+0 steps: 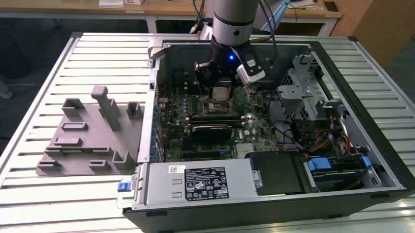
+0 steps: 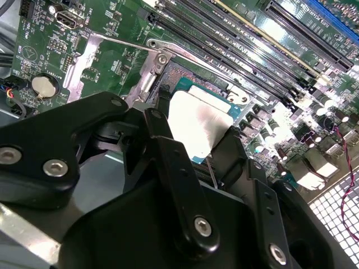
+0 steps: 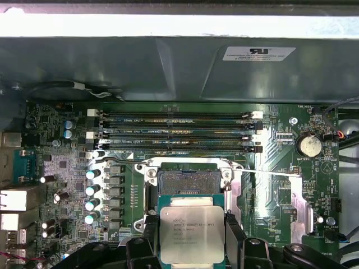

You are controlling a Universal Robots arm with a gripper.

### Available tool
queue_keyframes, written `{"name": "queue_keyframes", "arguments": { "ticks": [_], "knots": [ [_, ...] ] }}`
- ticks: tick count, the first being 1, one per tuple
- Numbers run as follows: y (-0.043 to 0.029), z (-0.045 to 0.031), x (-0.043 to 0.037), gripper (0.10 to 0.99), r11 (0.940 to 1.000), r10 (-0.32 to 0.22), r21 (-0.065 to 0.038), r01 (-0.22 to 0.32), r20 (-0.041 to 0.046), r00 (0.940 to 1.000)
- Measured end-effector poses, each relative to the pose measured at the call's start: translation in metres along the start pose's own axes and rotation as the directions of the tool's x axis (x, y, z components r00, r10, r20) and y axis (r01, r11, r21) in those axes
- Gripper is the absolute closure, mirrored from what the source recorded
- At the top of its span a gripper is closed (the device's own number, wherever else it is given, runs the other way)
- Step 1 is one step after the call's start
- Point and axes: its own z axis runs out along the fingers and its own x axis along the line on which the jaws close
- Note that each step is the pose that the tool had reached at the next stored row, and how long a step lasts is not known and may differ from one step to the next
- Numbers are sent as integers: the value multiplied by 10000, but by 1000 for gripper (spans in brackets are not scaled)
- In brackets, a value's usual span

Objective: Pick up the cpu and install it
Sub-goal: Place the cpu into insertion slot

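Fixture blocks of grey plastic [image 1: 91,138] stood at the exterior view's left on the slatted counter [image 1: 97,53], just beside the open computer case [image 1: 154,73]. Further right, the arm [image 1: 233,19] reached down into the case over the green motherboard [image 1: 256,128], with its black pincer [image 1: 222,90] above the board. The pincer was closed on the cpu [image 1: 222,92], gripping it by two opposite edges. In the first wrist view the cpu [image 3: 192,234] sat metal plate up between the black fingers [image 3: 150,238], overlapping one edge of the open socket [image 3: 188,182] and not seated in it. The memory slots [image 3: 176,131] ran beyond the socket, and a coin battery [image 3: 309,145] lay apart from both. In the second wrist view the cpu [image 2: 199,123] showed bright between the fingers [image 2: 162,115]. At the exterior view's right stood the metal drive cage [image 1: 304,82].
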Motion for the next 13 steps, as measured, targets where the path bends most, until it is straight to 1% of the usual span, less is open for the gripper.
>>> {"name": "queue_keyframes", "arguments": {
  "ticks": [9, 11, 13],
  "knots": [
    [0, 0, -1, 541, 10000, 24, -1, -24, 2, 10000],
    [1, 1, -2, 541, 9997, 234, -5, -234, 12, 9997],
    [0, 1, -2, 541, 9985, 556, -11, -556, 26, 9984]
  ]
}}
